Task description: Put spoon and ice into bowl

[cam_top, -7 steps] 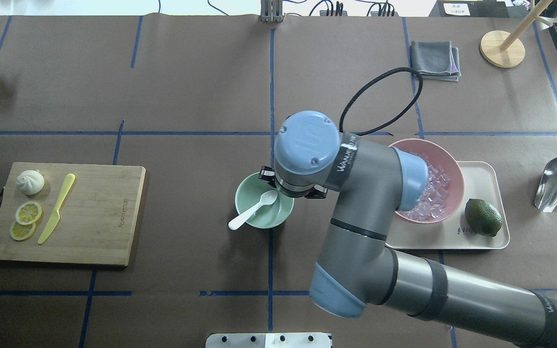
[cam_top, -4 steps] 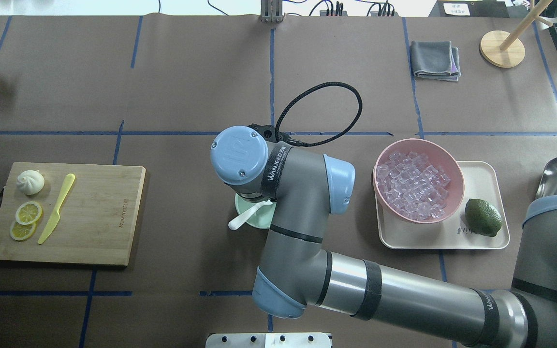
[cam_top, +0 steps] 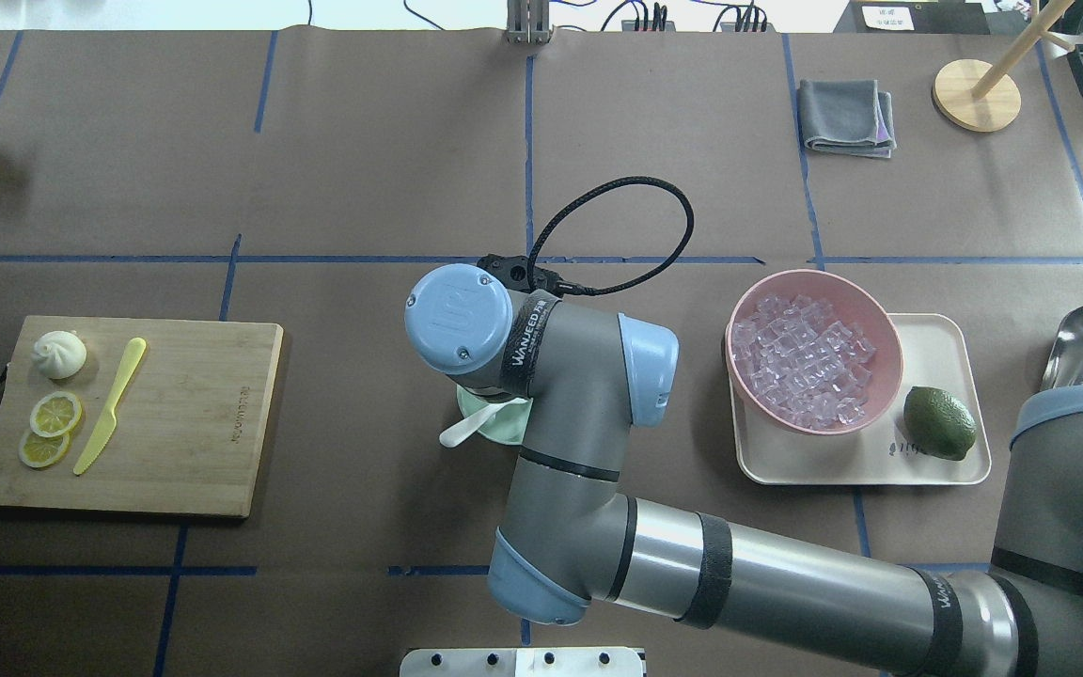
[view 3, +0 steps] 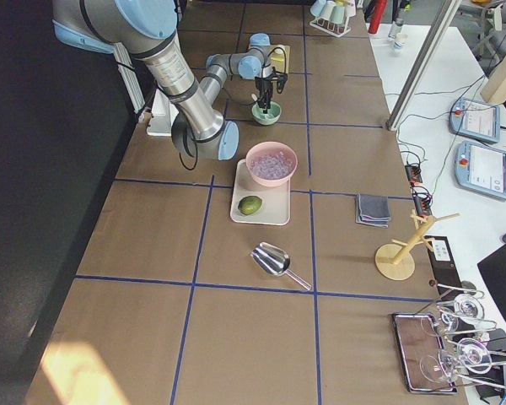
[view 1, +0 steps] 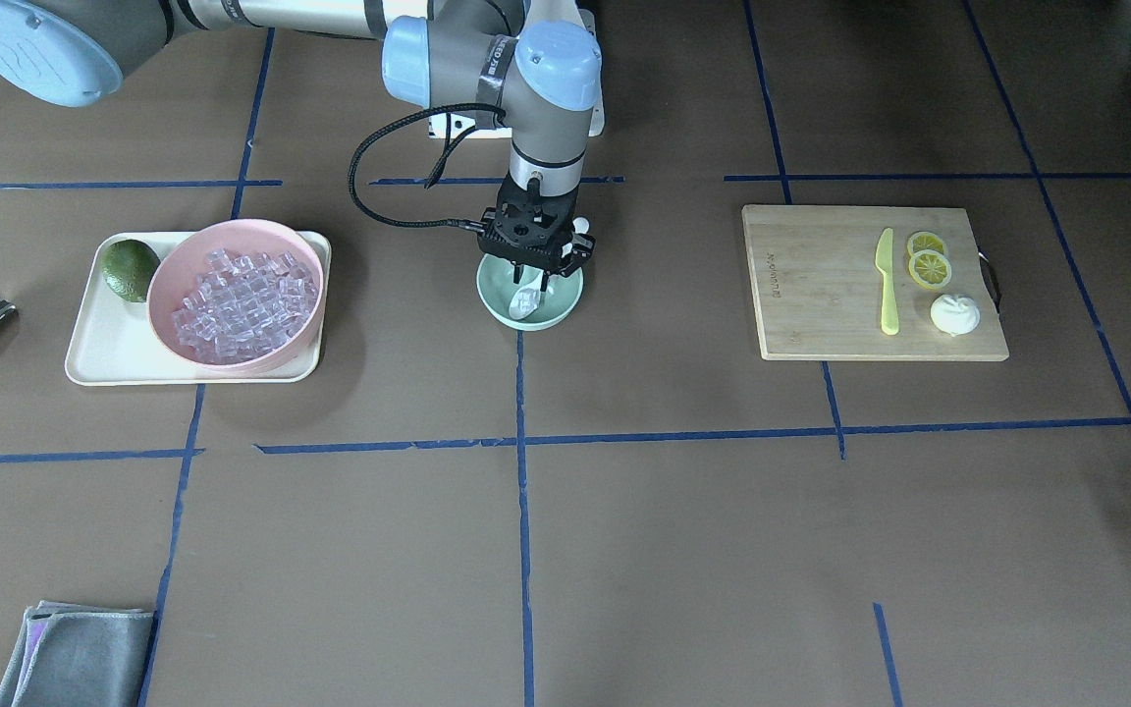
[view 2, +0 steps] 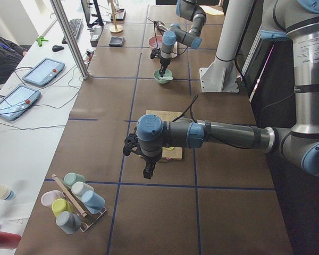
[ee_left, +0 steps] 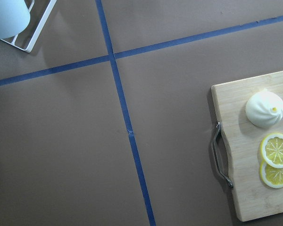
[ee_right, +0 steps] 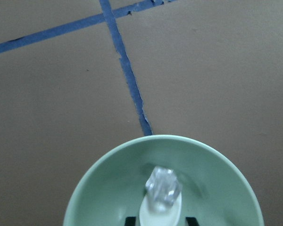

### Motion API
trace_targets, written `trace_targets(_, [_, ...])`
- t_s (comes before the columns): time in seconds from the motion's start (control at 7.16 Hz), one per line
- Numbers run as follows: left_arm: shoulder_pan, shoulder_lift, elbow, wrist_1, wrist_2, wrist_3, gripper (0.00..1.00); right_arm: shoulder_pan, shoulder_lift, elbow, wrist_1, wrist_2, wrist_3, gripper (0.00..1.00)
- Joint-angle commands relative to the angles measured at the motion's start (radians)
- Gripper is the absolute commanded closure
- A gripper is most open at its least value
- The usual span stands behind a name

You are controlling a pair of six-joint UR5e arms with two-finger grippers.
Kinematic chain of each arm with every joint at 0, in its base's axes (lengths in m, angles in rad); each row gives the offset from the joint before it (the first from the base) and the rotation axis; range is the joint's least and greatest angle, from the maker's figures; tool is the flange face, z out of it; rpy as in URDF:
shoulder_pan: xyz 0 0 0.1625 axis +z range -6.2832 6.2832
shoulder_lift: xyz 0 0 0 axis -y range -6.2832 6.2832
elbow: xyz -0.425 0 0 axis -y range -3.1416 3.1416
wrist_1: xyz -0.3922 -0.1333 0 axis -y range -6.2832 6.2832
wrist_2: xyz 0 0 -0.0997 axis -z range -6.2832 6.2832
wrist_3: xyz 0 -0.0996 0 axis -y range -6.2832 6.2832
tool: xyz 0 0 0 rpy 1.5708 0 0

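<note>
**Over the mint-green bowl: one cube on the spoon**

Across the surface (view 1: 624,550), seen from the front-facing camera, the right hand (view 1: 533,284) hangs straight down over the mint-green bowl (view 1: 564,306). Its fingers are spread and grasp nothing. The white spoon (view 1: 524,303) lies with its scoop inside the bowl. Well apart, on a cream tray (view 1: 94,361), the pink bowl (view 1: 173,265) holds the heap of ice (view 1: 237,299), and an avocado (view 1: 130,269) sits just beside it. A cutting board (view 1: 821,295) carries the yellow-green knife (view 1: 886,280).

From overhead, the right arm covers most of the bowl. Only a sliver of its rim shows, with the spoon's handle sticking out over it toward the robot's left.

From the camera at the robot's left, the left hand (view 2: 148,171) hangs above the surface just beside the cutting board. Whether it is released or clenched I cannot tell.

From the right wrist, one ice cube (ee_right: 163,187) rests on the spoon's scoop, inside the bowl. Two dark fingertips (ee_right: 130,220) stand apart on either side of the scoop, clear of the cube.

From the left wrist, the board's handle end shows a white bun (ee_left: 265,108) and two lemon slices (ee_left: 276,159).
</note>
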Motion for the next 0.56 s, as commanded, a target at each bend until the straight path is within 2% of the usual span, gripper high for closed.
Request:
trace_targets(0.0, [0.000,-0.001,0.000,0.000,0.000,-0.001,0.00,-0.001,0.004,0.004,0.000,-0.003,-0.021,0.01])
trace_targets(0.28, [0.000,-0.001,0.000,0.012,0.006,-0.004,0.00,0.049,0.010,0.024,-0.001,0.027,-0.087,0.01])
trace_targets(0.42, [0.002,-0.004,0.006,0.024,0.014,-0.005,0.00,0.115,0.004,0.024,-0.003,0.087,-0.172,0.01])
